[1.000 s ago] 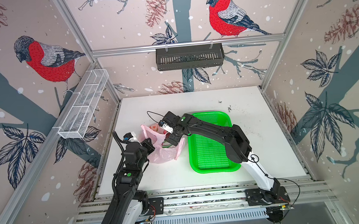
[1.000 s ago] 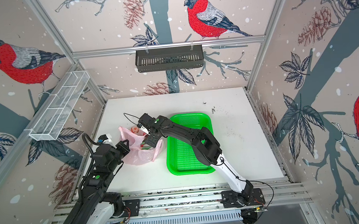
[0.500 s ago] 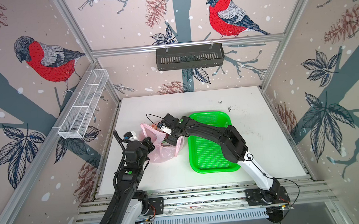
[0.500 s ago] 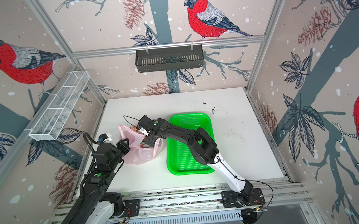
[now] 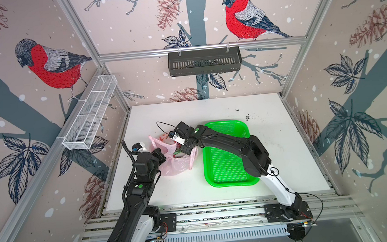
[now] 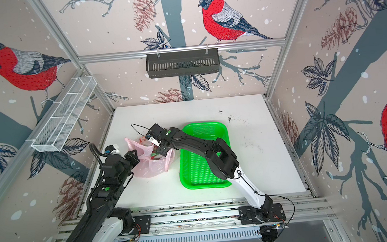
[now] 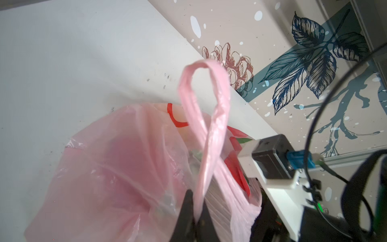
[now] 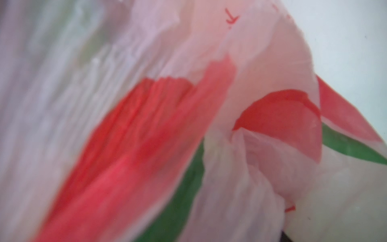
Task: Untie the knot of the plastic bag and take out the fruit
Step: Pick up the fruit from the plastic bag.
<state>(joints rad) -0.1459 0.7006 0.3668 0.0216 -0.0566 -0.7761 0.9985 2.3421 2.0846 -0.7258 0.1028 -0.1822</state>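
Black fingers point(image 7: 186, 211) of the left gripper point(image 7: 195, 213) pinch tight on one thin pink loop handle point(image 7: 209, 125) of a translucent pale-pink crinkly plastic bag point(image 5: 176, 167). The bag sits on the white tabletop point(image 5: 210, 108), between the left arm and a bright green perforated plastic tray point(image 5: 227, 171). Above the fingers the loop arches free in the left wrist view. The bag's second handle point(image 5: 192, 158) curls down on the tray side, apart from the first.

From the tray side, the right gripper point(image 5: 186, 150) dips into the bag's open mouth. Pink film hides its fingertips in both top views, so it cannot be told whether they are spread or closed on anything. Blurred film fills the right wrist view, with red and green patches point(image 8: 146, 130) close to the lens; fruit or print, it cannot be told. A red printed mark point(image 7: 176, 121) shows near the bag's rim, and a deeper pink mass point(image 7: 129, 163) shows through its wall.
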